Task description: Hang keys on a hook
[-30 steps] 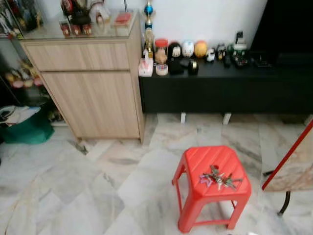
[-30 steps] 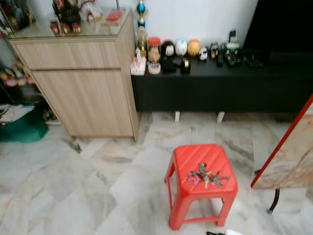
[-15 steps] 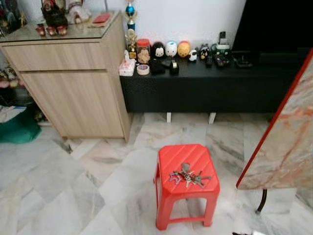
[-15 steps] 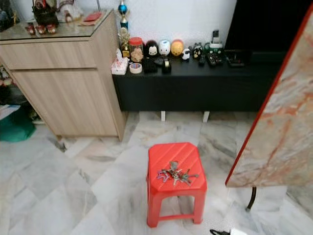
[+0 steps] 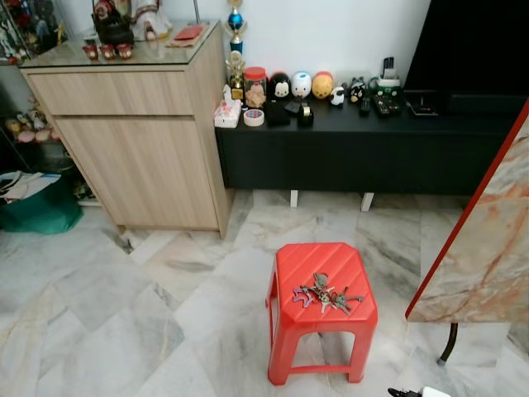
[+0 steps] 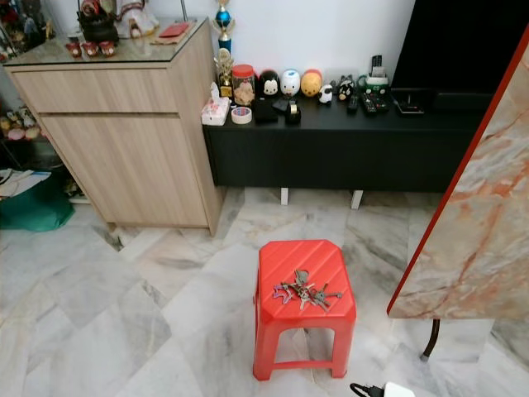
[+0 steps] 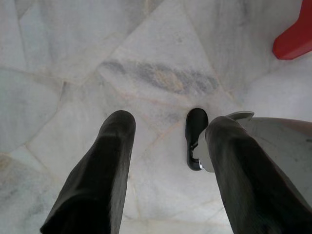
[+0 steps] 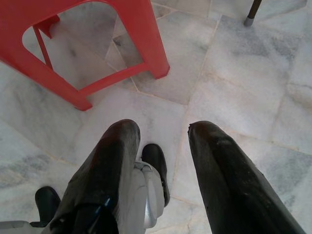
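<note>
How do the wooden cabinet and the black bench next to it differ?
The wooden cabinet is light wood and tall; the black bench is black, low and long. The cabinet carries figurines on a glass top; the bench carries a row of round toy heads, a jar and remotes. Both stand against the white wall, side by side.

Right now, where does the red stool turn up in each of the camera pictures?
Left eye view: red stool low, right of centre, bunch of keys on its seat.
Right eye view: low centre, same keys.
Left wrist view: a red corner at the picture's upper right edge.
Right wrist view: its legs and crossbars across the upper left.
Shared landmark: the marble floor.
</note>
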